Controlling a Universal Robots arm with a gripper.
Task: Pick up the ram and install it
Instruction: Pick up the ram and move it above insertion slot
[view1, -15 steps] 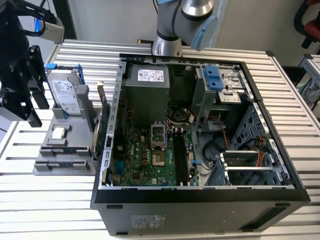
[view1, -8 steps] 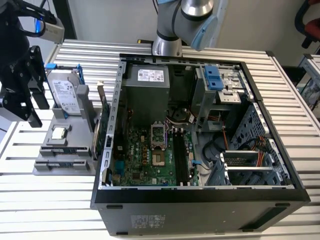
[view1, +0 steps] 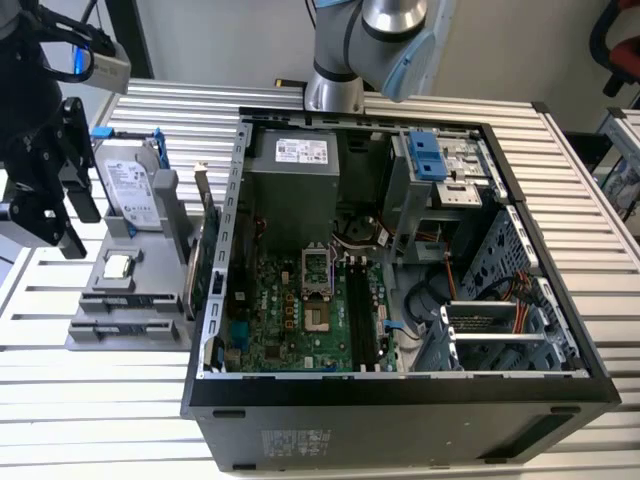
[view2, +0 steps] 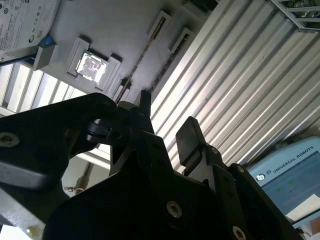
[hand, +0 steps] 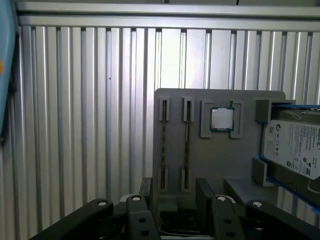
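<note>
The gripper (hand: 175, 195) is hovering over the gray holder (hand: 220, 165), with jaws standing open and gripping nothing. The ram (hand: 186, 145) is sitting on edge in a holder slot, beside the CPU (hand: 221, 119).

My tool (hand: 175, 202) hangs over the ribbed metal surface (hand: 90, 125), fingers (hand: 206, 192) apart, with the near end of a grey holder (hand: 220, 165) between them. In the holder's two long slots (hand: 164, 107), thin dark strips (hand: 187, 145) stand edge-on. Beside them a chip (hand: 221, 119) lies in a square recess, and next to that a drive (hand: 292, 150) sits in a blue frame.
</note>
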